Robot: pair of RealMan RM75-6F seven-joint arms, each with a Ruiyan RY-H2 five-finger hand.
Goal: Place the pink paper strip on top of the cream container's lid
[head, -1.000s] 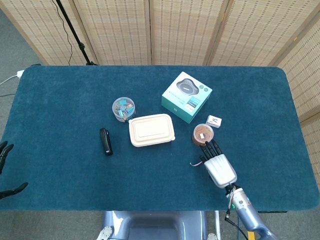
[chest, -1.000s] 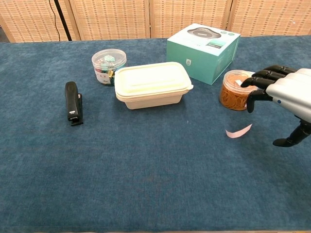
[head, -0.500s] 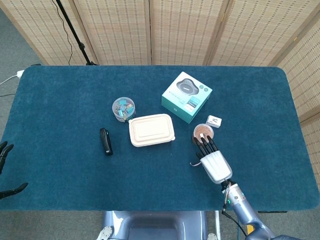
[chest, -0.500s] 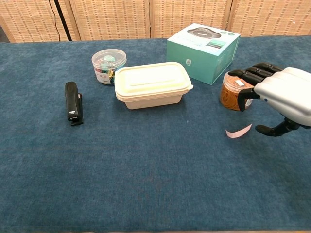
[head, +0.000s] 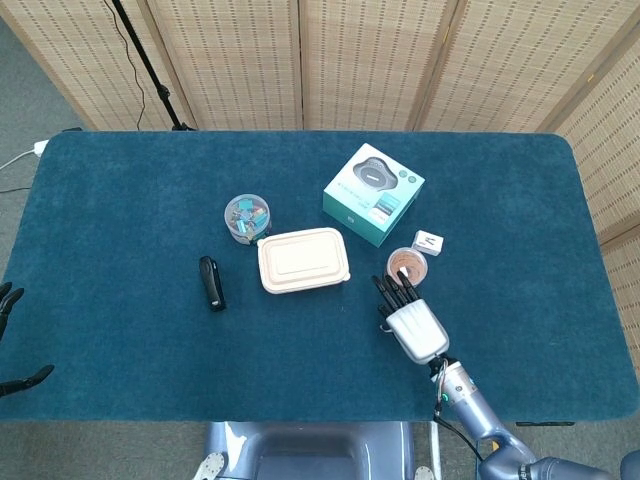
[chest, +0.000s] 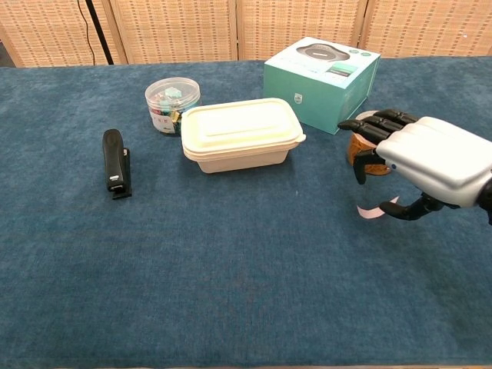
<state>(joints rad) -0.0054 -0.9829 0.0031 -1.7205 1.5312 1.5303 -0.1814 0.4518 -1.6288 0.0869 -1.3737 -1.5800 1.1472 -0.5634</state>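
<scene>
The pink paper strip (chest: 369,211) lies flat on the blue cloth, half covered in the chest view by my right hand (chest: 430,157). That hand (head: 411,322) hovers over the strip, its dark fingers (chest: 369,127) stretched out and apart and its thumb low beside the paper; it holds nothing. The cream container (head: 303,260) (chest: 241,132) stands with its lid on, well to the left of the hand and strip. My left hand (head: 10,340) shows only as dark spread fingers at the table's left edge, empty.
A jar of rubber bands (head: 407,266) (chest: 358,152) stands just behind my right hand's fingers. Beyond it are a teal box (head: 373,193) (chest: 321,73) and a small white box (head: 428,242). A clear tub of clips (head: 246,217) and a black stapler (head: 210,282) (chest: 114,161) lie left.
My right hand has slid left and forward, from beside the strip to over it, now covering part of the paper and the jar. The left hand and the objects have stayed put.
</scene>
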